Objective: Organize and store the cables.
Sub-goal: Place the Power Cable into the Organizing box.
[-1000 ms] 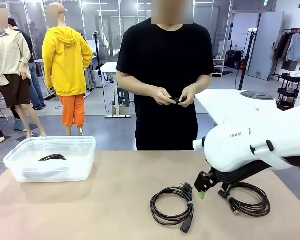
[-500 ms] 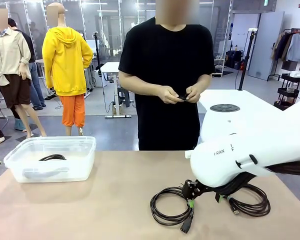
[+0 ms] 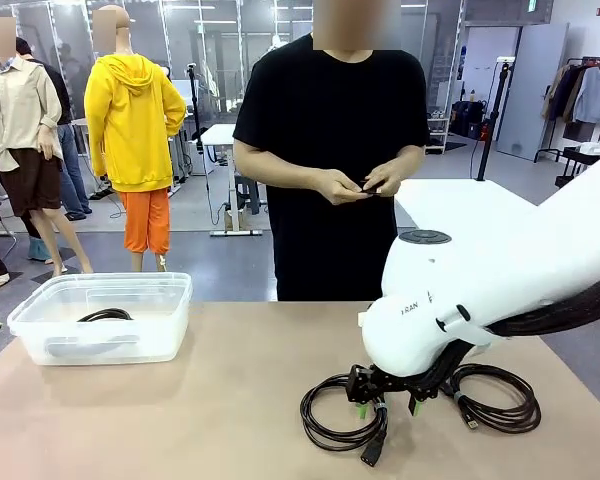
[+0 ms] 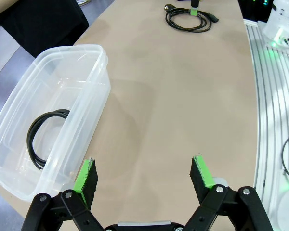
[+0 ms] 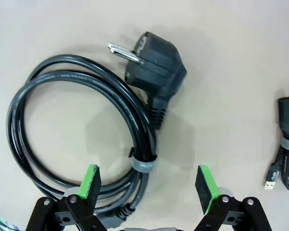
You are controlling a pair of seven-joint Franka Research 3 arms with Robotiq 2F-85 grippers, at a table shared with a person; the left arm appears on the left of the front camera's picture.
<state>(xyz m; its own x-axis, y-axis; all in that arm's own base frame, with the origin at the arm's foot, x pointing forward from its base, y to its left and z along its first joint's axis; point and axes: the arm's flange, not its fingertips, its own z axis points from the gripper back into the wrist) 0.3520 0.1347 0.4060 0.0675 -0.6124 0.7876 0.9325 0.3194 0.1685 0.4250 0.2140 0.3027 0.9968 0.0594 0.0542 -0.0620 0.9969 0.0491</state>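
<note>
The table bore a clear bin at left with one cable coil inside. A power cable and a thinner coil lay at right. The right gripper stood over the power cable, fingers wide astride its tied strands, unclamped. The left gripper hung wide beside the bin.

open table between bin and cables; right arm overhangs
</note>
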